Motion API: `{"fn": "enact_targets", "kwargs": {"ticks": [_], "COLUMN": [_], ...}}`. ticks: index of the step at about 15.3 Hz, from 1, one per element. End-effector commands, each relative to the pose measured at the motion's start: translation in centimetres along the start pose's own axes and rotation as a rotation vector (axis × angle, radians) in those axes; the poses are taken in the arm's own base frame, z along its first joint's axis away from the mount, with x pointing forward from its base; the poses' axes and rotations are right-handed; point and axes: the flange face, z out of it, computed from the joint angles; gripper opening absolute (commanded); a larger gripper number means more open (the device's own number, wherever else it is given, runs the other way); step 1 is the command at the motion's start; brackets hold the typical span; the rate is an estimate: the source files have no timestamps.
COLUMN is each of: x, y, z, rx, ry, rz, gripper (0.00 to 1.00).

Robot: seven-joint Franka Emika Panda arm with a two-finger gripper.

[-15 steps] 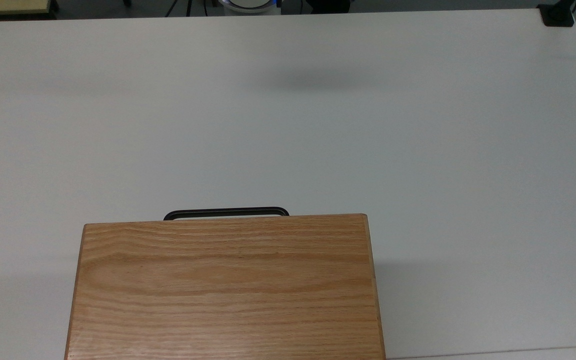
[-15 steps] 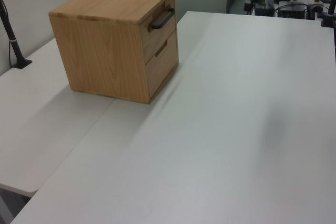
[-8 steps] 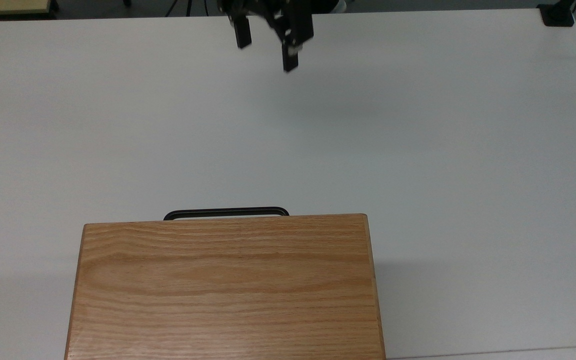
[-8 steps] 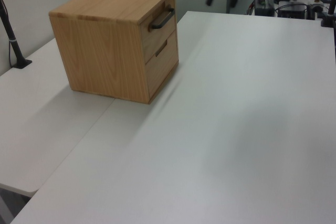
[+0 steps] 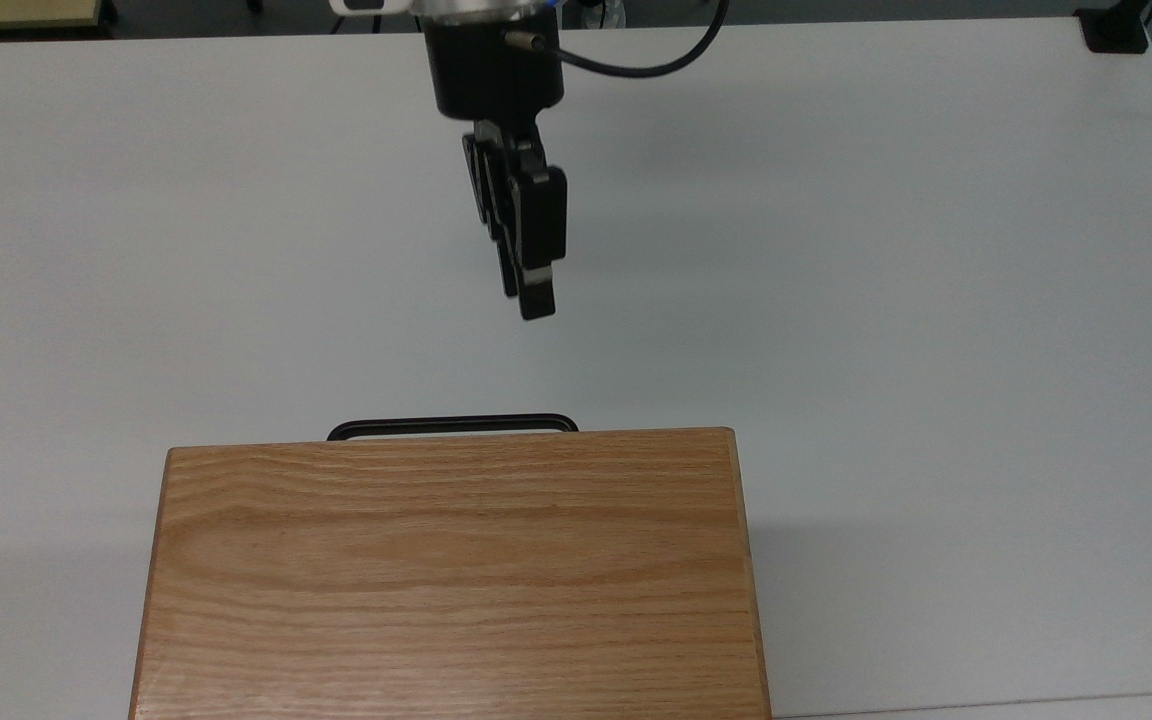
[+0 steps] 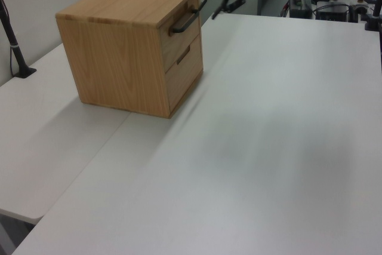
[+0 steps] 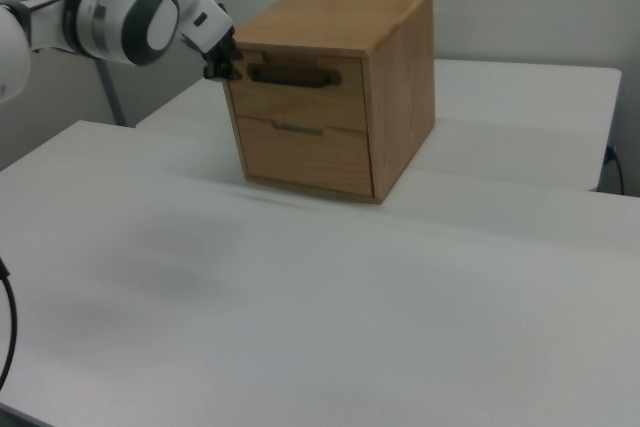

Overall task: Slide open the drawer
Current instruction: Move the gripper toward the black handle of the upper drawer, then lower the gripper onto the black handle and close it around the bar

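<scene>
The drawer is the upper one of a light oak cabinet and sits flush and closed. Its long black bar handle sticks out from the front. My gripper hangs above the white table, just in front of the handle and apart from it. It points toward the cabinet at about the handle's height. In the right view it is by the handle's left end. The fingers stand open, one above the other, with nothing between them.
The oak cabinet top fills the top view's lower middle. A lower drawer sits under the upper one. A black post stands at the left view's left. A black clamp grips the table's far corner.
My arm has come in from the table's far edge and moved toward the cabinet's handle. Its wrist has turned, so the fingers now stand one above the other. The drawer has not moved.
</scene>
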Motion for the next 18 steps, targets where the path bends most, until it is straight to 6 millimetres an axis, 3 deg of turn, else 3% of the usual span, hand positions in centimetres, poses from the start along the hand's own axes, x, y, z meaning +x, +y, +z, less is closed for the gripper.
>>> {"fn": "enact_targets", "kwargs": {"ticks": [1,6,11,16,18], "x": [2.7,4.9,6.2,6.7,7.4], "y": [-1.3,-1.0,0.1,0.6,0.6], "z": [2.0,5.4,6.9,7.1,6.3], "rx": [0.089,0.163,0.139,0.127,0.131], "ry": [0.020,0.059,0.070,0.080,0.090], "rz": [0.088,0.103,0.107,0.099,0.097], "gripper": [0.38,0.41,0.41,0.41,0.41]}}
